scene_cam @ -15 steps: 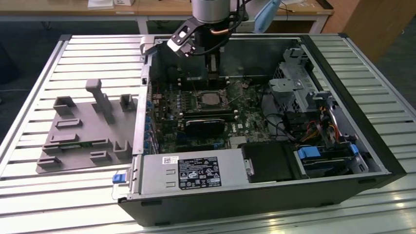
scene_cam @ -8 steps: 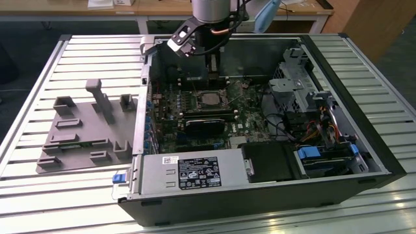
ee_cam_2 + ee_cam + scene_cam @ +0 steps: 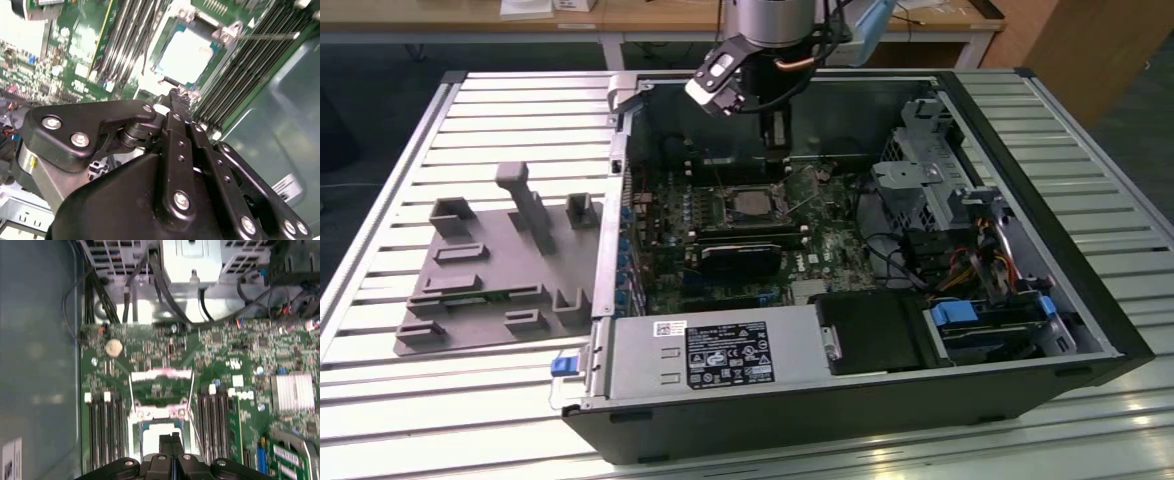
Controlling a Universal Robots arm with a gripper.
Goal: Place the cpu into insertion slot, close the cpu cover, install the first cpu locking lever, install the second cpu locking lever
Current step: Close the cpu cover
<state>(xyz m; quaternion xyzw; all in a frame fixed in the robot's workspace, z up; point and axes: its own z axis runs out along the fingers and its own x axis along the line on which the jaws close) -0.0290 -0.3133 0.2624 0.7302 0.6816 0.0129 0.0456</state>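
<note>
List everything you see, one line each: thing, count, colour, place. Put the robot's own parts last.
computer case: one, black, open, on the table.
table: one, silvery and slatted, under the case.
fixture tray: one, grey, on the table at the exterior view's left of the case.
motherboard: one, green, inside the case.
insertion slot: one, dark, on the motherboard.
cpu: one, silvery-grey, lying in the insertion slot.
memory slots: several, black, either side of the slot.
power supply: one, silvery, in the case.
coin battery: one, silvery, on the motherboard.
arm: one, grey, above the case.
pincer: one, black, shut, tips beside the cpu.
</note>
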